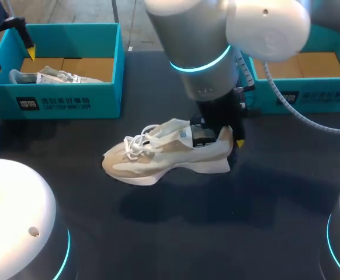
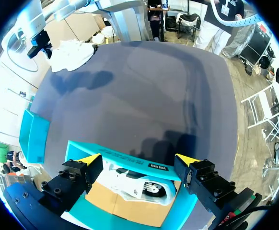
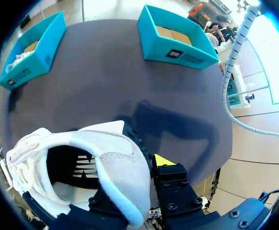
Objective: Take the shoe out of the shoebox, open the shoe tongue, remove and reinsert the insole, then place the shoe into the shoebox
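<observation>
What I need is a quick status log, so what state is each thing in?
shoe: out of the box, held up above the table.
right gripper: shut on the shoe's heel.
left gripper: open, above the left shoebox.
left shoebox: lidless, holding a second shoe.
right shoebox: lidless, only its cardboard floor showing.

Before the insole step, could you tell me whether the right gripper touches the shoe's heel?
Touching. Right wrist view: the right gripper clamps the heel of the shoe between its fingers.

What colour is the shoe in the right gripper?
White and beige; the shoe shows best in the head view.
</observation>
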### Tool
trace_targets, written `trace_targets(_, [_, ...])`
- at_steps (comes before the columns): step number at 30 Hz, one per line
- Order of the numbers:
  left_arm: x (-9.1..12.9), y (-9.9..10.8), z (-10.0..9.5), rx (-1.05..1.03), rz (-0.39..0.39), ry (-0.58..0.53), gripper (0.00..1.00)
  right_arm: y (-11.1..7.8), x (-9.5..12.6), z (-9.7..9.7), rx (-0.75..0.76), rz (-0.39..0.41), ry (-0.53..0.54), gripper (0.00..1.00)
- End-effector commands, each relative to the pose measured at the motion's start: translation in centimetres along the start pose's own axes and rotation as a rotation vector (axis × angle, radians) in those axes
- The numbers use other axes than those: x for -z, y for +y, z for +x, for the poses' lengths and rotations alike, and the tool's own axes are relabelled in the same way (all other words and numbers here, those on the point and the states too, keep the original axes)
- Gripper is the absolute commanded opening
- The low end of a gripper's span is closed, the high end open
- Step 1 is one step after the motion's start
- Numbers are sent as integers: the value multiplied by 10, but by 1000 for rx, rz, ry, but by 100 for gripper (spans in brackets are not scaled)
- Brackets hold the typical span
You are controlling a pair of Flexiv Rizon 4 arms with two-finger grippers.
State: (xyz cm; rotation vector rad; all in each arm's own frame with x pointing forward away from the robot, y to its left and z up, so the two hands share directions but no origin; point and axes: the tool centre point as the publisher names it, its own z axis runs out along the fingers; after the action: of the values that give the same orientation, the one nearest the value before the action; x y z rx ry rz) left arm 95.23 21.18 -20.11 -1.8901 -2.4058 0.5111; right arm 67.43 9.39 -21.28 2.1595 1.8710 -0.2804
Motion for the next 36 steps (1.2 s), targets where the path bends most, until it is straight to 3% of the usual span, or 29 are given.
trace_targets(1, [-1,-1,1,-1,-3,0,100,0,1,1,0,1,1,0])
trace_targets(12, [-1,-1,1,-1,-3,0,100,0,1,1,0,1,1,0])
trace_targets(27, [-1,-1,1,-1,-3,0,100,-20,-45,36,-64,-30,92,0])
trace_targets(36, [-1,-1,1,-1,-3,0,100,-19,-67,48,-93,-45,75,0])
